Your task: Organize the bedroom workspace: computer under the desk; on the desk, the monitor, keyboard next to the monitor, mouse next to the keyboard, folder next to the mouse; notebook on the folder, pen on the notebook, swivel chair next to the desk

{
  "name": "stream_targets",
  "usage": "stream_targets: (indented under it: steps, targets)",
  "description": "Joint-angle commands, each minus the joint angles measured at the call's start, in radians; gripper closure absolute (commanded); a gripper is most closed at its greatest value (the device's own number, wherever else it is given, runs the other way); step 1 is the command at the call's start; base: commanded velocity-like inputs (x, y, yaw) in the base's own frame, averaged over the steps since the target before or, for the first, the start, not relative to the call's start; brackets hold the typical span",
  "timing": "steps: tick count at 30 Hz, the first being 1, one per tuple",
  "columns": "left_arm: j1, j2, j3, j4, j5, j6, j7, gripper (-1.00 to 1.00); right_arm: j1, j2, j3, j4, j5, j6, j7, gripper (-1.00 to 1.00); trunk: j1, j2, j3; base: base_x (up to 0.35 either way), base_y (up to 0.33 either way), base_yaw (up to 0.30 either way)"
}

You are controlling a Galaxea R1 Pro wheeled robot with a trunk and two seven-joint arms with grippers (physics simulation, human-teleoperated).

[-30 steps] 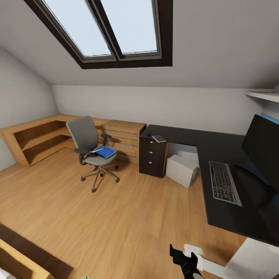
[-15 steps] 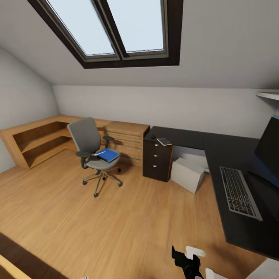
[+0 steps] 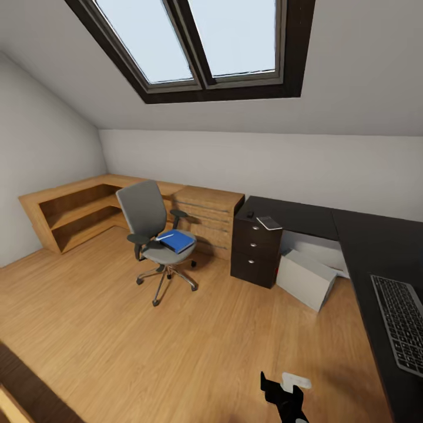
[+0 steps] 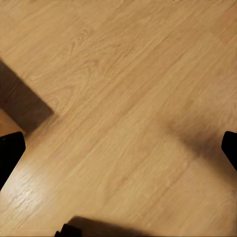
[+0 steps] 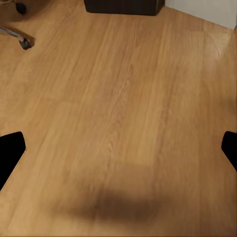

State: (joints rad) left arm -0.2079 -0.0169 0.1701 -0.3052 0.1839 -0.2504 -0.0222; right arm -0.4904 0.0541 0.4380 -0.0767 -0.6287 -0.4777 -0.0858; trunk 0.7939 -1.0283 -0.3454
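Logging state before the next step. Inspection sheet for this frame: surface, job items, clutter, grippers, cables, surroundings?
Surface: black L-shaped desk, mostly bare; wood floor.
Job's things: keyboard on the desk at the head view's right edge; swivel chair away from the desk, blue folder on its seat with a pale thin item lying on it, too small to name; small dark item and a flat grey one on the desk's far end; white computer case under the desk.
Clutter: nothing seen.
Grippers: left gripper and right gripper both open, empty, above the floor.
Cables: nothing seen.
Surroundings: skylight, wooden shelves, wooden drawers.
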Motion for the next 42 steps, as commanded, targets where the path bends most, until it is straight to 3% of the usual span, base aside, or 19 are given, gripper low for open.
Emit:
stream_targets:
  steps: [1, 8, 25, 34, 42]
  targets:
    - [-0.001, 0.000, 0.001, 0.002, 0.008, -0.003, -0.002, -1.00, -0.001, 0.000, 0.009, 0.000, -0.002, -0.009, -0.008, -1.00, 0.001, -0.001, 0.000, 0.279, 0.000, 0.151]
    - [-0.001, -0.001, 0.000, 0.004, 0.008, -0.003, -0.002, -1.00, -0.001, 0.000, 0.008, 0.013, -0.002, -0.073, -0.008, -1.00, 0.001, -0.001, 0.008, 0.253, 0.000, 0.123]
    - [-0.001, -0.002, 0.000, 0.011, 0.008, -0.001, -0.002, -1.00, -0.001, -0.005, 0.007, 0.023, -0.004, -0.086, -0.009, -1.00, 0.001, -0.001, 0.033, 0.253, 0.000, 0.086]
    - [-0.001, -0.027, -0.004, 0.026, 0.004, -0.002, -0.001, -1.00, -0.001, -0.009, 0.005, 0.023, -0.007, -0.089, -0.009, -1.00, 0.001, -0.001, 0.044, 0.323, 0.000, 0.030]
    - [-0.001, -0.032, -0.006, 0.102, 0.002, -0.065, -0.001, -1.00, 0.000, -0.010, 0.005, 0.023, -0.008, -0.092, -0.009, -1.00, -0.011, 0.020, 0.054, 0.335, -0.002, 0.003]
